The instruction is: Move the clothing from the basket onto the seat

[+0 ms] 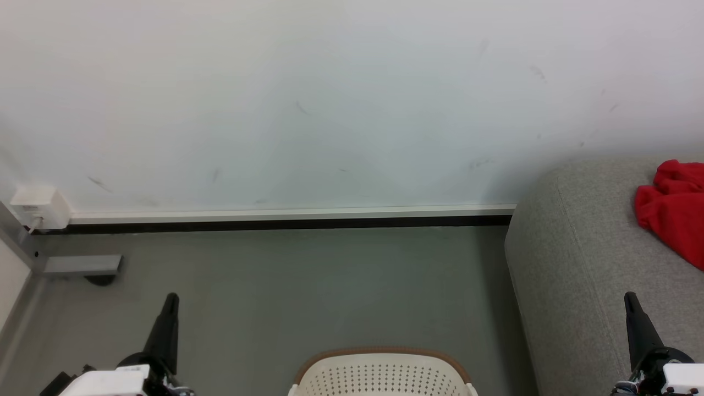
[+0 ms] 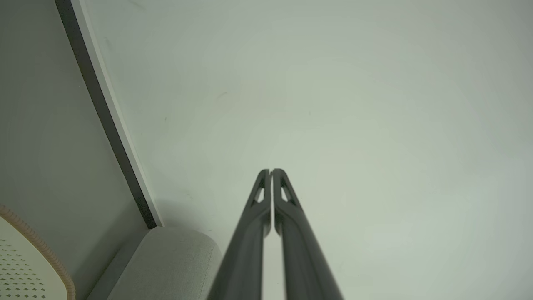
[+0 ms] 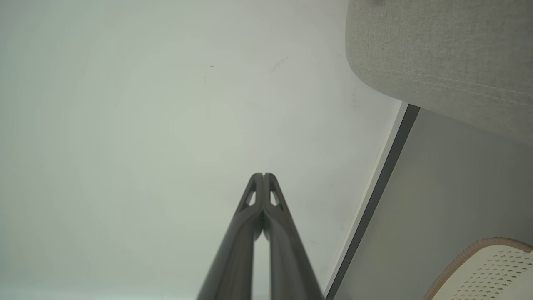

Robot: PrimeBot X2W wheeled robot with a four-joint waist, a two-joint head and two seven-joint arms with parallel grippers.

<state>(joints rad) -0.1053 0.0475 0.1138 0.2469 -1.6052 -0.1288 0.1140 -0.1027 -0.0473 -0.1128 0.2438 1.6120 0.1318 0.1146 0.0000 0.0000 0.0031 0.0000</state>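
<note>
- A pale, lightly scuffed wall fills the background; a white skirting board with a dark strip beneath it runs along its foot, above a grey floor; a small white box sits on the wall at the far left.
- The seat stands at the right against the wall, its rounded grey end facing the open floor.
- The clothing lies bunched on top of the seat, cut off by the right edge of the head view.
- The basket sits on the floor at the bottom centre, just left of the seat; its brown rim and perforated wall show; its inside cannot be seen.
- The left gripper hangs over the floor left of the basket; its fingers are pressed together, tips touching, with nothing between them.
- The right gripper hangs in front of the seat, near the clothing but apart from it; its fingers are likewise pressed together on nothing.
</note>
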